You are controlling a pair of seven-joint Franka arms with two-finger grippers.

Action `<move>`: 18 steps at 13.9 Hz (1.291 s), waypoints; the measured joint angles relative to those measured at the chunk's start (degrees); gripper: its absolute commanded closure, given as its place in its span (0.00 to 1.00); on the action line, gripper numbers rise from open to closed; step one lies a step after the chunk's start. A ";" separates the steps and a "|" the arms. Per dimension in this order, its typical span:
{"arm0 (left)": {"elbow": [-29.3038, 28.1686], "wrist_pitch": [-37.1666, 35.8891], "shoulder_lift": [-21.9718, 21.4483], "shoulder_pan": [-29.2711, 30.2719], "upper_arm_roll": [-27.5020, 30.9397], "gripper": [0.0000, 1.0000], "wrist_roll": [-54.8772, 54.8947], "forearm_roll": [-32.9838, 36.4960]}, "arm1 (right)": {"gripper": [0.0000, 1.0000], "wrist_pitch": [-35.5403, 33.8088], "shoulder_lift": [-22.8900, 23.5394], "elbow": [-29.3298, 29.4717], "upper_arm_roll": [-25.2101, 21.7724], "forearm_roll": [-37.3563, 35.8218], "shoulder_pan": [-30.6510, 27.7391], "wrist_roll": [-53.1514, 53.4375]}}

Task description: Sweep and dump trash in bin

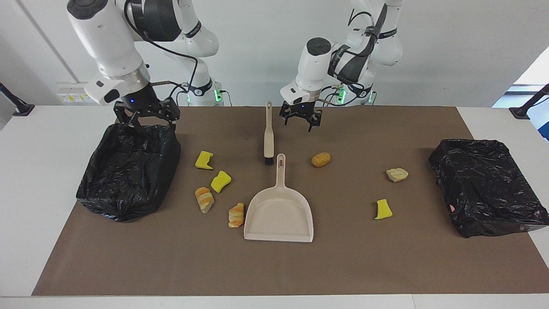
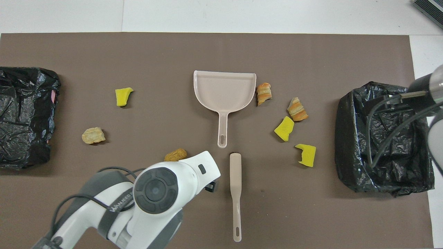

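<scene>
Now you are watching the left gripper (image 1: pixel 300 121), fingers spread and empty, hovering just beside the brush (image 1: pixel 268 135). Its handle is running lengthwise toward the robots. The right gripper (image 1: pixel 146 119) is hanging unclenched over the black-lined bin (image 1: pixel 128 171).

One camera gives you a high look across the table, facing the robots, wide enough to take in both arms and the whole brown mat (image 1: pixel 386 266). The other looks steeply down from above the robots' own end. Both share the mat, turned half around.
</scene>
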 measured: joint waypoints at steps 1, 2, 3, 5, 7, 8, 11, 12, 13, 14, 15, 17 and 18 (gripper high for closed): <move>-0.39 2.03 0.99 -2.55 0.00 0.00 -2.75 0.00 | 0.00 1.54 1.49 0.00 0.01 0.01 0.47 0.52; -0.51 3.52 2.03 -4.85 -0.02 0.00 -4.74 0.00 | 0.00 2.80 3.05 0.02 0.00 0.02 0.62 0.71; -0.53 4.37 2.86 -6.70 -0.01 0.00 -6.48 0.00 | 0.00 4.25 4.67 0.09 -0.01 0.02 0.62 0.72; -0.63 5.67 4.30 -10.16 0.10 0.00 -9.57 0.00 | 0.00 7.54 8.35 1.21 -0.03 0.07 0.94 0.98; -0.81 6.95 5.94 -13.03 0.12 0.00 -12.44 0.13 | 0.00 9.29 11.27 3.17 0.15 0.46 2.59 4.18; -0.81 7.30 6.53 -13.58 0.12 0.00 -13.03 0.18 | 0.00 9.88 12.13 3.86 0.34 0.75 3.65 6.61; -0.81 7.36 6.94 -13.64 0.45 0.10 -13.60 0.21 | 0.00 10.57 13.23 5.11 0.78 4.23 5.85 14.78; -0.82 7.36 6.94 -13.64 0.50 0.28 -13.78 0.21 | 0.00 10.82 13.46 5.44 0.82 5.31 6.76 17.61; -0.84 7.36 6.95 -13.64 0.51 0.53 -13.96 0.22 | 0.00 11.04 13.71 5.68 0.89 5.72 8.02 20.48; -0.88 7.36 6.95 -13.64 0.51 0.71 -14.17 0.22 | 0.00 11.49 14.06 5.84 0.94 5.81 9.54 23.23; -1.01 7.34 6.96 -13.64 0.52 0.90 -14.44 0.22 | 0.00 12.46 14.59 5.89 1.02 5.85 11.06 25.91; -1.43 7.30 6.96 -13.64 0.59 1.00 -14.61 0.25 | 0.00 14.47 15.98 5.93 1.76 7.31 12.43 29.34; -1.55 7.23 6.96 -13.60 0.77 1.00 -14.62 0.56 | 0.00 14.86 16.57 5.98 2.11 8.34 12.64 30.19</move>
